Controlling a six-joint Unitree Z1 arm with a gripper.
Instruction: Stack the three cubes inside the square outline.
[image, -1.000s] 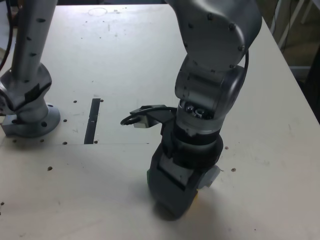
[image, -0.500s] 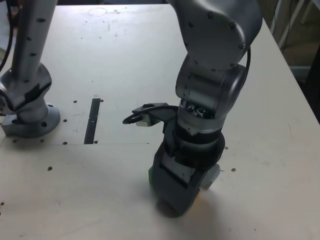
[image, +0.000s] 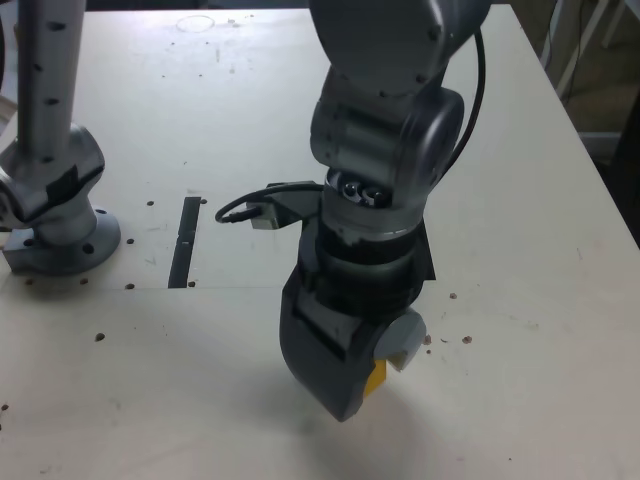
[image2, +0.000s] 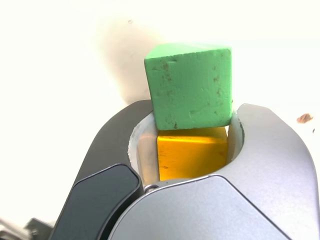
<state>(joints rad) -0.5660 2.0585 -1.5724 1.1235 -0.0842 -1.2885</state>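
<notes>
Jaws of the gripper (image2: 192, 155) are clamped on the yellow cube (image2: 192, 152). In the wrist view the green cube (image2: 191, 86) shows just beyond it, touching or overlapping in the picture; whether it rides along is unclear. In the exterior view, the black square outline (image: 422, 262) peeks out behind the arm, toward that view's right of the gripper.

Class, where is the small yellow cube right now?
The small yellow cube sits between the gripper jaws in the wrist view, with the green cube against it.
</notes>
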